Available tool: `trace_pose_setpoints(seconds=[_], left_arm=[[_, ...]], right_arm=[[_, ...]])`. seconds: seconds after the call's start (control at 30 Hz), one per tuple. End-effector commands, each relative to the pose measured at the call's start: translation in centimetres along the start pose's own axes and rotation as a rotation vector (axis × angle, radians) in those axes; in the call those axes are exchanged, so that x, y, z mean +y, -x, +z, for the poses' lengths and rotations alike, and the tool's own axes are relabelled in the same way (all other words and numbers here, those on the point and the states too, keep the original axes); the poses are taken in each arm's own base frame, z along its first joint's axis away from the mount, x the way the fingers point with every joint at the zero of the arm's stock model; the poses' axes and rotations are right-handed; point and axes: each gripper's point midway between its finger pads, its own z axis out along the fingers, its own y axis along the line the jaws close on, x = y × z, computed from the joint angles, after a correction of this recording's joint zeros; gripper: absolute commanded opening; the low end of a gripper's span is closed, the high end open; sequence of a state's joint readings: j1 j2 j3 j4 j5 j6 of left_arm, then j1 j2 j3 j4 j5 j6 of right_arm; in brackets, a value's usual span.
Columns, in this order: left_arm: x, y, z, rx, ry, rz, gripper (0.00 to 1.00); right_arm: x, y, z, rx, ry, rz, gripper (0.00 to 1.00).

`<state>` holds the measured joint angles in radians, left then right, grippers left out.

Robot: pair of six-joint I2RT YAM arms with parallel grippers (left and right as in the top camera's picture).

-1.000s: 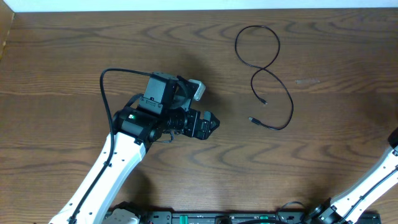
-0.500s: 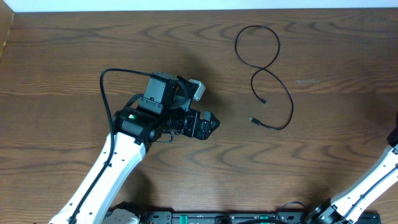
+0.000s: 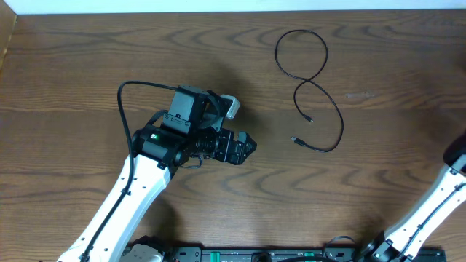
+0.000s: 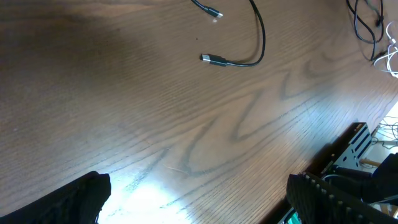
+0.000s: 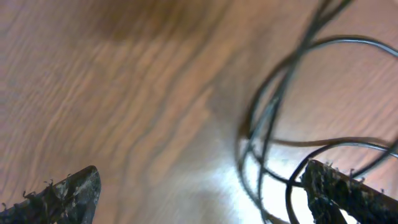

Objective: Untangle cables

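Observation:
A thin black cable lies in a loose figure-eight at the table's upper right, its two plug ends near the middle. My left gripper hovers left of it, open and holding nothing. The left wrist view shows that gripper over bare wood, and the cable's plug lies far ahead. My right gripper is open above a blurred tangle of black cables. The loops pass close to its right finger. In the overhead view only part of the right arm shows, at the right edge.
More dark cables and a white one lie at the far right of the left wrist view. The table's front edge with a black rail runs along the lower right there.
The right arm has shifted slightly left and up at the overhead view's right edge. The left arm and the figure-eight cable have not moved.

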<state>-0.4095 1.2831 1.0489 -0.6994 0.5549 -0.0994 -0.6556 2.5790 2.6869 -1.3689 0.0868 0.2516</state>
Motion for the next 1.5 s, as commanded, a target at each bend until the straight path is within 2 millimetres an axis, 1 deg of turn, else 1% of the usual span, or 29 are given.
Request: trace_pose_setpoints(seconds=[0.0, 0.07, 0.13, 0.23, 0.3, 0.53, 0.7, 0.83, 0.93, 1.03, 1.1, 1.17, 1.2, 1.3, 1.37, 1.47], left_arm=[[-0.1, -0.3, 0.2, 0.011, -0.009, 0.014, 0.96], [-0.1, -0.3, 0.2, 0.011, -0.008, 0.014, 0.96], [-0.1, -0.3, 0.2, 0.012, -0.009, 0.014, 0.96], [-0.1, -0.3, 0.2, 0.012, -0.009, 0.014, 0.96], [-0.1, -0.3, 0.2, 0.012, -0.009, 0.014, 0.96], [-0.1, -0.5, 0.2, 0.019, -0.008, 0.010, 0.96], [0.0, -0.8, 0.2, 0.032, -0.006, 0.003, 0.96], [0.1, -1.3, 0.3, 0.044, -0.003, -0.004, 0.96], [0.2, -1.3, 0.4, 0.046, -0.002, -0.004, 0.96], [0.5, -0.6, 0.4, 0.018, 0.017, 0.016, 0.96], [0.8, 0.1, 0.4, -0.012, 0.037, 0.030, 0.96], [1.0, 1.0, 0.3, -0.049, 0.054, 0.046, 0.96], [1.2, 1.4, 0.3, -0.065, 0.065, 0.047, 0.96], [2.2, 2.4, 0.0, -0.111, 0.129, 0.014, 0.96], [3.7, 2.8, -0.6, -0.142, 0.222, -0.021, 0.96], [4.8, 3.0, -1.5, -0.173, 0.300, -0.039, 0.96]], right_arm=[[1.7, -1.4, 1.8, 0.035, -0.044, -0.045, 0.99], [2.5, -2.3, 2.6, 0.066, -0.031, -0.059, 0.99], [2.7, -3.3, 3.5, 0.108, -0.039, -0.070, 0.99], [2.3, -4.8, 4.8, 0.171, -0.064, -0.078, 0.99], [1.6, -5.4, 4.9, 0.198, -0.082, -0.078, 0.99], [1.0, -5.9, 3.8, 0.223, -0.092, -0.072, 0.99], [0.9, -6.0, 2.0, 0.221, -0.094, -0.039, 0.99], [1.4, -5.0, -0.8, 0.166, -0.067, -0.063, 0.99], [2.8, -4.1, -3.6, 0.108, 0.010, -0.088, 0.99], [4.8, -3.4, -8.2, 0.031, 0.128, -0.133, 0.99], [5.3, -3.3, -10.7, -0.007, 0.153, -0.148, 0.99], [5.6, -3.6, -13.3, -0.043, 0.167, -0.159, 0.99], [5.8, -3.7, -14.3, -0.055, 0.174, -0.165, 0.99], [6.6, -4.6, -17.6, -0.094, 0.205, -0.205, 0.99], [7.7, -5.3, -19.8, -0.125, 0.243, -0.250, 0.99], [9.4, -6.3, -22.3, -0.168, 0.270, -0.318, 0.99]])
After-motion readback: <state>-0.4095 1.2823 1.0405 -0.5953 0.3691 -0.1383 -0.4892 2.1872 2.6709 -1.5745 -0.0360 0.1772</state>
